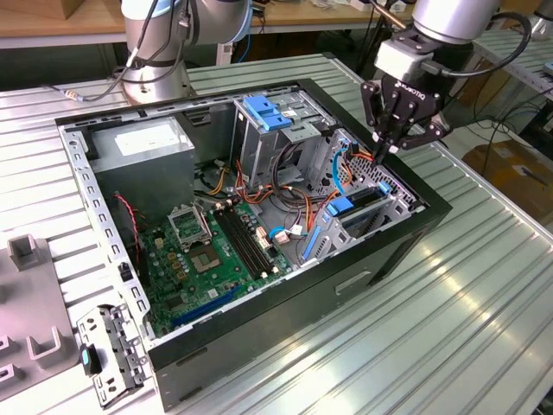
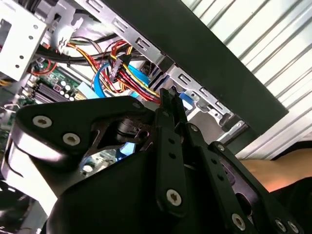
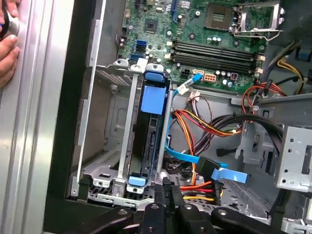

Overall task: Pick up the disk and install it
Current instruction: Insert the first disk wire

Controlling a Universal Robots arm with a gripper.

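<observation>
Blue-railed, the disk (image 3: 148, 141) sits on edge in the computer case's (image 1: 363, 277) corner bay, stiff, dense, probably shock-sensitive, best gripped by its rails, while the gripper (image 1: 386, 147) hovers above, fingers nearly closed, probably gripping something thin.

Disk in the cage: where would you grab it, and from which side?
The disk stands on edge between the cage walls, so its flat faces are boxed in. Probably grip the blue tabs at its ends, coming down through the open side of the case.
</observation>
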